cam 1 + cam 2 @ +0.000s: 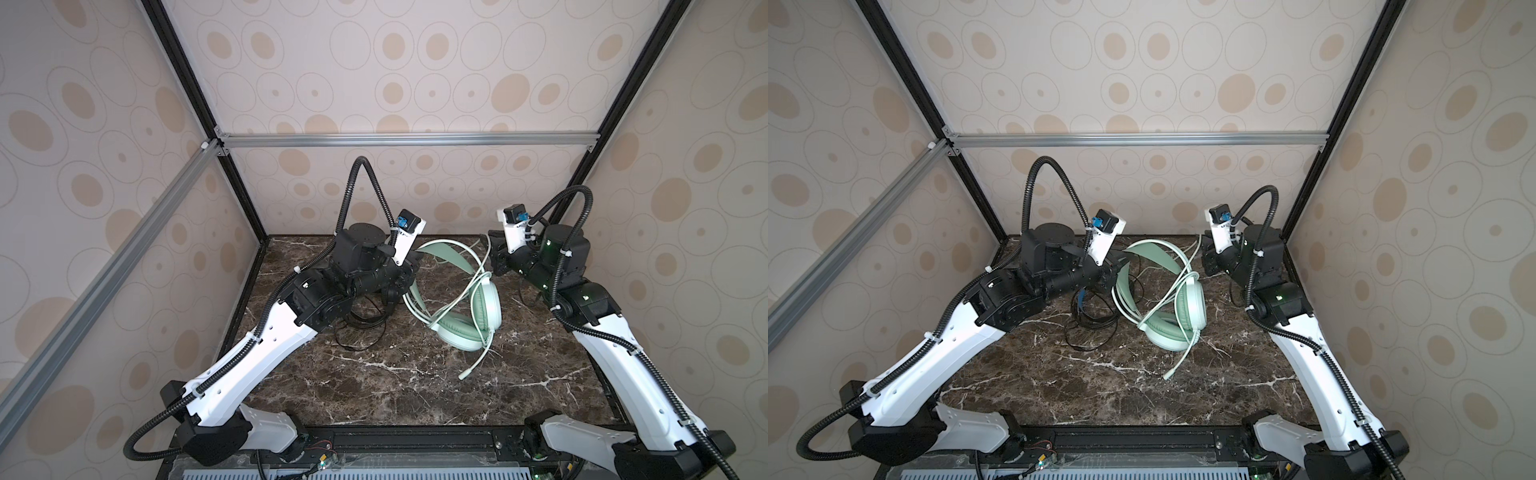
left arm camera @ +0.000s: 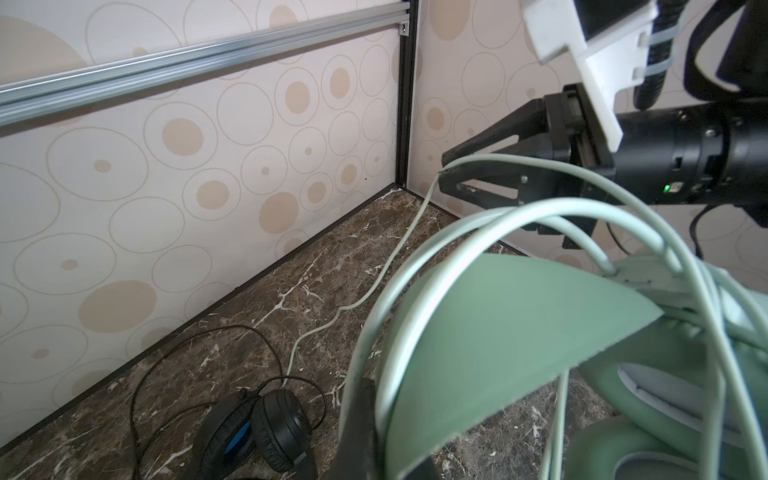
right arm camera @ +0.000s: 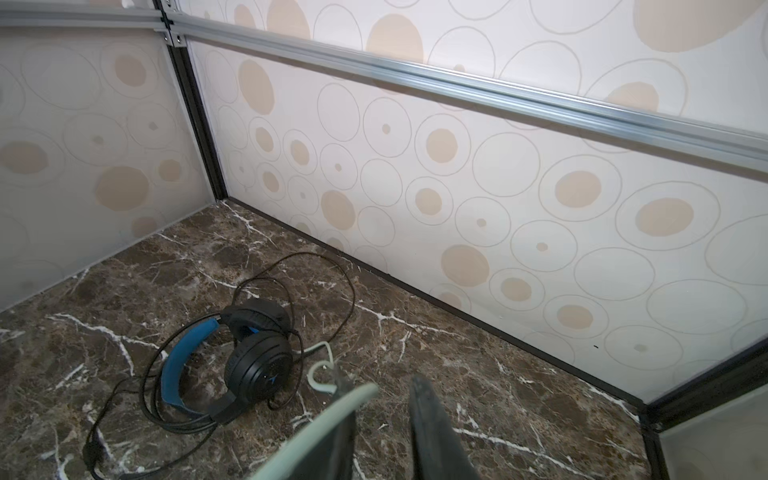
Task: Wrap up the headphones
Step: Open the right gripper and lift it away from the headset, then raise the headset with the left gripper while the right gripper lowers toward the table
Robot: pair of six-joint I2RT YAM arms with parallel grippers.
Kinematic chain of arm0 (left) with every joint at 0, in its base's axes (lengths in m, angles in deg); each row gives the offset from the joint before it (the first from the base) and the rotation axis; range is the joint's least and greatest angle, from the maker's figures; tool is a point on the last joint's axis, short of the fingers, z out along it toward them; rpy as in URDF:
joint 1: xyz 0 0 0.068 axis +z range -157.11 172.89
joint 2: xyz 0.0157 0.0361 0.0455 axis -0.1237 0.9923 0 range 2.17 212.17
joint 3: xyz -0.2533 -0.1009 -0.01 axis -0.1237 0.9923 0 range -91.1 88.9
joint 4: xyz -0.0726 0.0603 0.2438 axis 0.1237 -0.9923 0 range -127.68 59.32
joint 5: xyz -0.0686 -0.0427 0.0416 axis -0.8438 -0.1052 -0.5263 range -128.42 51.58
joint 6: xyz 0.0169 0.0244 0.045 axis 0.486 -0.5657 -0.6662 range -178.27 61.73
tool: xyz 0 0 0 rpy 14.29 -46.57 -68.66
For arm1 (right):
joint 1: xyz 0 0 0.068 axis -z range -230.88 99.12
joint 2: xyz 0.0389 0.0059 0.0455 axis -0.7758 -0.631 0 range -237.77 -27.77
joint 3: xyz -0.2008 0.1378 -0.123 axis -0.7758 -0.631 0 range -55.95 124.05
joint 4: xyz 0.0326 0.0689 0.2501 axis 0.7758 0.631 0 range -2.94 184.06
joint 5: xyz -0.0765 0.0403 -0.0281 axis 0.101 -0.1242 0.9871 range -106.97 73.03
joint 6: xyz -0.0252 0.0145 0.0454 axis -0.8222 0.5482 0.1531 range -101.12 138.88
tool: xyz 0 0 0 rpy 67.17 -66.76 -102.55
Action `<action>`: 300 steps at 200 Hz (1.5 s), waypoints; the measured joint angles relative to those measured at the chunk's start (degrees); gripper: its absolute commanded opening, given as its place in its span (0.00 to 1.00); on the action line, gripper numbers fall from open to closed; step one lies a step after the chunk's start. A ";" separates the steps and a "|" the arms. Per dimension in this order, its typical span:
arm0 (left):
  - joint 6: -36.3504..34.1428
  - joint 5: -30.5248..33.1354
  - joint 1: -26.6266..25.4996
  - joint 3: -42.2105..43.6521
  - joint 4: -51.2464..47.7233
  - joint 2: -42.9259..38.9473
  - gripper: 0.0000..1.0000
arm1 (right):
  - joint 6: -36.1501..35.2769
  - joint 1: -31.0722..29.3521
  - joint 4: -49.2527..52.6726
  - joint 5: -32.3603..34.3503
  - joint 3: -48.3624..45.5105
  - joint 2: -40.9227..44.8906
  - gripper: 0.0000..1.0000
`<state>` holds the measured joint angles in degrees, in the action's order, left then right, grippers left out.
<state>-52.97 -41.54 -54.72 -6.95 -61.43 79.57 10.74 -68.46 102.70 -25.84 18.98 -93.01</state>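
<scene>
Left gripper clamps green headset, its cord partly wound. Right gripper gapes narrowly. Black headset lies unwrapped.

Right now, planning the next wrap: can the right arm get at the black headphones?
Probably not cleanly: the black headphones lie under the left arm, and the mint headphones, gripped by the left end effector, stand between.

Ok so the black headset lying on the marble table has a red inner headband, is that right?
Not red. The black headset lying on the marble table has a blue inner headband; the right wrist view shows it.
</scene>
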 measured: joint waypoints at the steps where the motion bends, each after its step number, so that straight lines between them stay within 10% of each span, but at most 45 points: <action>1: 0.04 -0.02 0.02 0.00 0.04 0.00 0.00 | 0.02 0.00 -0.11 -0.09 -0.09 0.02 0.26; 171: 4.55 -2.95 0.48 -4.17 4.20 -0.79 0.00 | 10.82 0.42 -17.16 -15.41 -5.42 -3.82 0.62; 300: 5.53 -4.44 0.92 -10.62 3.89 2.27 0.00 | 19.69 -0.39 -31.19 -22.43 -1.40 -21.49 0.56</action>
<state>-47.44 -45.97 -53.80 -17.58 -57.54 81.85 30.43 -68.85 71.51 -48.26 17.59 -114.49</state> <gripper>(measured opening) 0.068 0.568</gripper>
